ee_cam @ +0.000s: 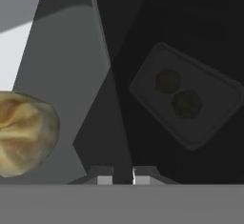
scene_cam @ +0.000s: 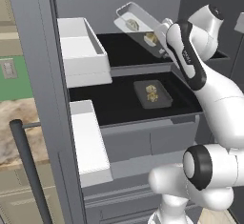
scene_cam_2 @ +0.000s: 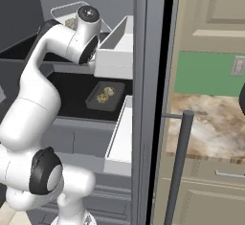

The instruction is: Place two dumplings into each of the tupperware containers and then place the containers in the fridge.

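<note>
Fingers clamped on the pale translucent plastic container (scene_cam: 136, 25), tilted at upper centre; its tan dumplings (scene_cam: 132, 25) could slide out.

Flat even rendered light, dim black fridge (scene_cam: 43, 51) shelves, soft low-resolution blur, no glare

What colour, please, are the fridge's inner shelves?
Black inner shelves, clearest in the left base view.
</note>
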